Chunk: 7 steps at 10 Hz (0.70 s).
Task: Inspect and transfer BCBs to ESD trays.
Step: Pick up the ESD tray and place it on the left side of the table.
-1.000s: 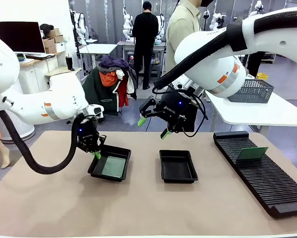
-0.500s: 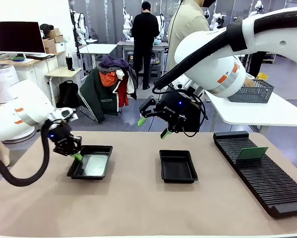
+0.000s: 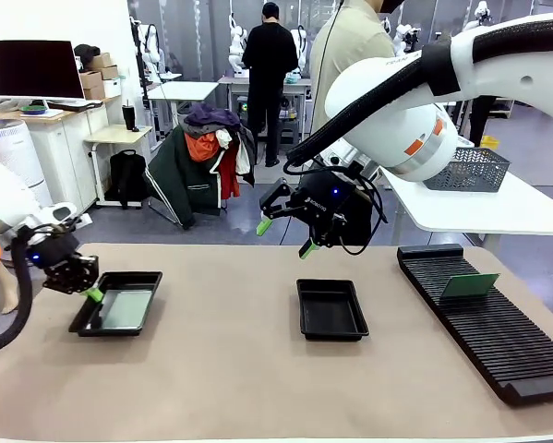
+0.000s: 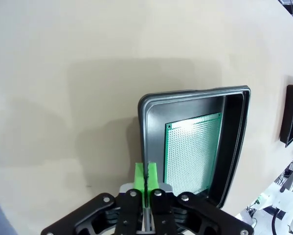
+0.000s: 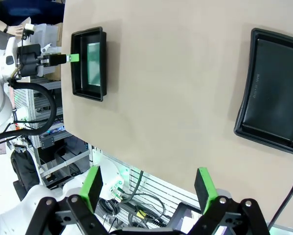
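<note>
At the table's left, my left gripper (image 3: 91,293) is shut on the left rim of one ESD tray (image 3: 84,323). A green BCB (image 3: 126,310) lies flat inside it. In the left wrist view the fingers (image 4: 146,176) pinch the tray's wall (image 4: 185,94), with the BCB (image 4: 191,149) just beyond. The other ESD tray (image 3: 331,332) sits at mid-table with nothing in it. My right gripper (image 3: 284,237) hangs open above and behind that tray, holding nothing. In the right wrist view this gripper (image 5: 148,183) looks down on both trays (image 5: 77,63) (image 5: 278,107).
A long black slotted rack (image 3: 498,341) lies at the right with one green board (image 3: 470,284) standing in it. A grey mesh basket (image 3: 468,169) sits on a white table beyond. A person stands at the far side.
My left gripper has slid the tray with the BCB leftwards across the table, from left of the middle towards the left edge. The right arm has stayed still.
</note>
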### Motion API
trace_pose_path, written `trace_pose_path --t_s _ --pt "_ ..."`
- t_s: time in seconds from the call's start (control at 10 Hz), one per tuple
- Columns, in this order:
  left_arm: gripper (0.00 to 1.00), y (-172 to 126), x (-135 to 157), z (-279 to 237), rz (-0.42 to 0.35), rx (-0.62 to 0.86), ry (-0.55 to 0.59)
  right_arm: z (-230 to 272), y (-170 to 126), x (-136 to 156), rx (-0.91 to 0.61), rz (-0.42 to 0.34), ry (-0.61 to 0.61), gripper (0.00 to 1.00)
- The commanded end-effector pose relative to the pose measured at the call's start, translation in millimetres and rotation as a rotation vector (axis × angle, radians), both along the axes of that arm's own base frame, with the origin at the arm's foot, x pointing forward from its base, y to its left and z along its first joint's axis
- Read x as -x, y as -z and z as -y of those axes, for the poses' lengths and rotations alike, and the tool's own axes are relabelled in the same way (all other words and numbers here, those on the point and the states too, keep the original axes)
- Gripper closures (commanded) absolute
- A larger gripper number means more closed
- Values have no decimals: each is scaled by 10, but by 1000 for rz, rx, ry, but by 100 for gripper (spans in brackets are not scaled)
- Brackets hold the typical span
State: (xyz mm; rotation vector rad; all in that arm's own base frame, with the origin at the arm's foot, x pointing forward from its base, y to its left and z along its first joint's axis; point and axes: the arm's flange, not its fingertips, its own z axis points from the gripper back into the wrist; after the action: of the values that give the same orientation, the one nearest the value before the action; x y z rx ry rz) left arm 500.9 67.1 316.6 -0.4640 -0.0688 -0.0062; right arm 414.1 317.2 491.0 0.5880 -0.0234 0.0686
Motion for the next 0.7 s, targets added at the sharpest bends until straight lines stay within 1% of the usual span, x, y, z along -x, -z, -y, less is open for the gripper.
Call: trace_pose_path --t_s 0.0,0.4,0.6 --pt "97 -5 -8 -241 5 5 22 -17 -8 -24 28 -3 18 0" --pt "97 -4 9 -617 2 -34 0 -17 -8 -24 28 -3 18 0" --pt "97 43 10 -632 5 -51 5 -17 -8 -24 28 -3 18 0"
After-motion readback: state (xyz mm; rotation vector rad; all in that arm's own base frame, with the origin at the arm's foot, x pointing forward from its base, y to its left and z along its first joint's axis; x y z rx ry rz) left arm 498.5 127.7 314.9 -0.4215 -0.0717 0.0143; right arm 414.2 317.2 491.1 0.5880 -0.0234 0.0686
